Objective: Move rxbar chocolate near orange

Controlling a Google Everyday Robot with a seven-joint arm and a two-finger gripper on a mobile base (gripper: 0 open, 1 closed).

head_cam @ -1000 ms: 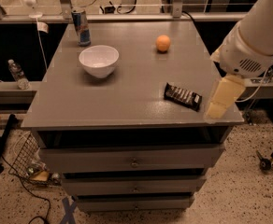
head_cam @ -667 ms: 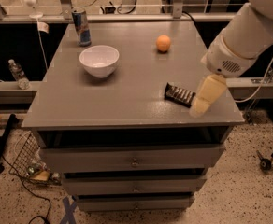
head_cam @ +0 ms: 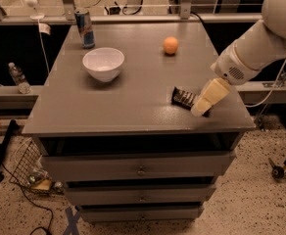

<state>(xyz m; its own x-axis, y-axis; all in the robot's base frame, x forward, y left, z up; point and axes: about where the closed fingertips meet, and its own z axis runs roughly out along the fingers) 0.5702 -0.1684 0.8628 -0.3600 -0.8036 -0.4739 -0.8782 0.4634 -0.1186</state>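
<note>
The rxbar chocolate (head_cam: 184, 98) is a flat dark wrapper with white lettering, lying near the front right of the grey table (head_cam: 128, 102). Its right end is hidden behind my gripper (head_cam: 201, 109), whose cream-coloured fingers reach down from the right onto that end of the bar. The orange (head_cam: 171, 45) sits at the back of the table, well beyond the bar and apart from the gripper.
A white bowl (head_cam: 103, 64) stands at the middle left. A blue drink can (head_cam: 85, 29) stands at the back left corner. The table's front edge lies just below the gripper. Drawers sit under the table. A plastic bottle (head_cam: 18, 78) stands off to the left.
My arm has swung left and inward, bringing the gripper from beside the bar's right end to over it. The bar, orange and bowl have not moved.
</note>
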